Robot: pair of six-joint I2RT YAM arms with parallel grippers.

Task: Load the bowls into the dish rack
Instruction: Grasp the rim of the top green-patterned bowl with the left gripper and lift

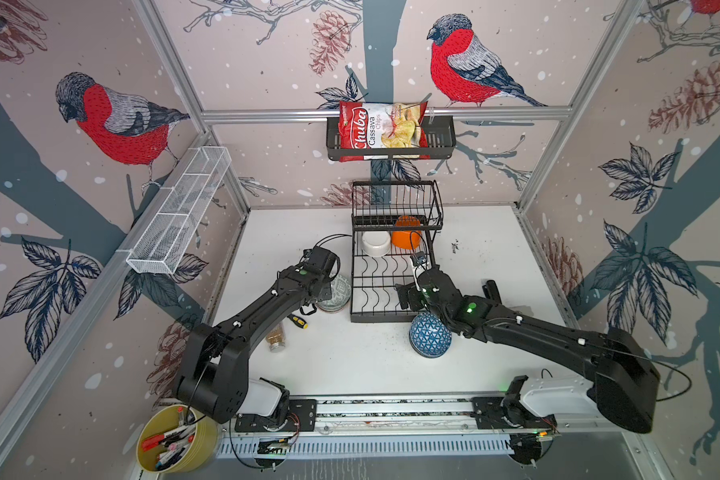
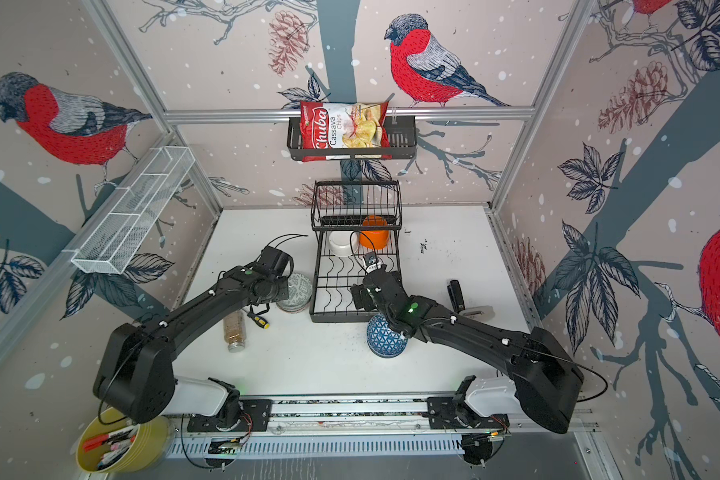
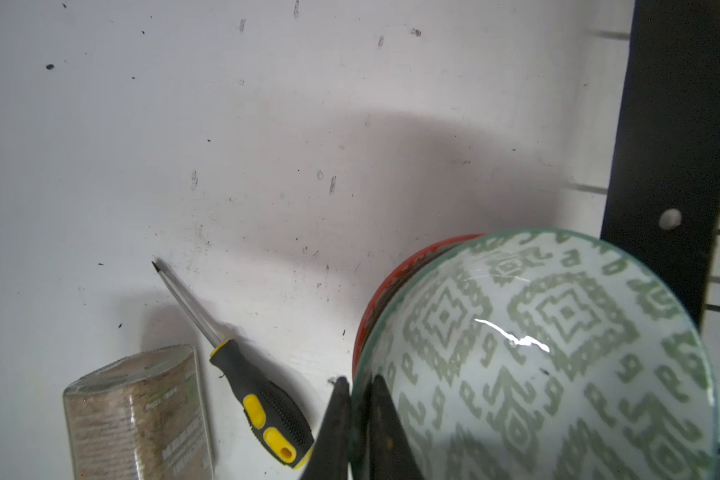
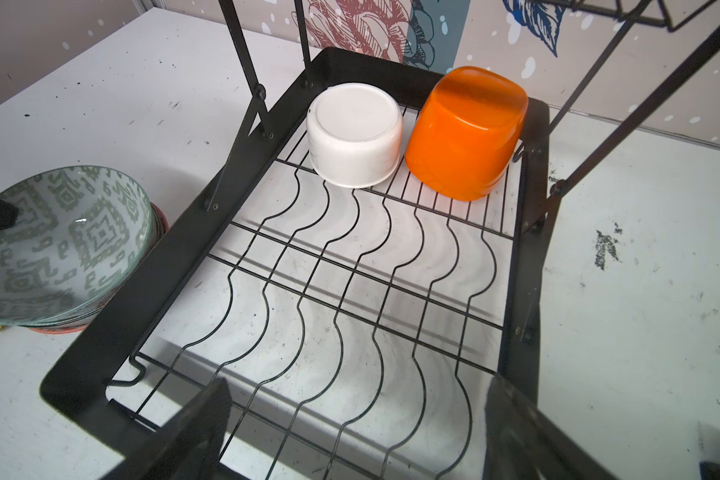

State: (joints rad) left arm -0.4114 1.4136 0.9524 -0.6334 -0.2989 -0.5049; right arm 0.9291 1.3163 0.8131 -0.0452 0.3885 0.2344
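**Third bowl gripped, lift into the rack comes next**

Nearest the robot's base, a blue-patterned bowl stands upright on the bench, just in front of the dish rack and partly under the right arm. It waits its turn.

To the left, a jar and a screwdriver lie on the bench, close to the working bowl but not touching it.

Just beyond them, the left end effector is clamped on the rim of the green-patterned bowl, one finger inside and one outside. That bowl sits nested over a red-rimmed bowl, right beside the rack's left wall. It has not lifted clear yet.

The right end effector hangs over the rack's near end with its jaws wide apart, holding nothing.

At the far end of the lower tier, a white bowl and an orange bowl stand inverted, side by side.

The step in hand looks like the pickup of the green-patterned bowl. The next move calls for a lift that leaves the red-rimmed bowl behind, then a carry over the rack's wall to the free wire dividers, clear of the right arm.
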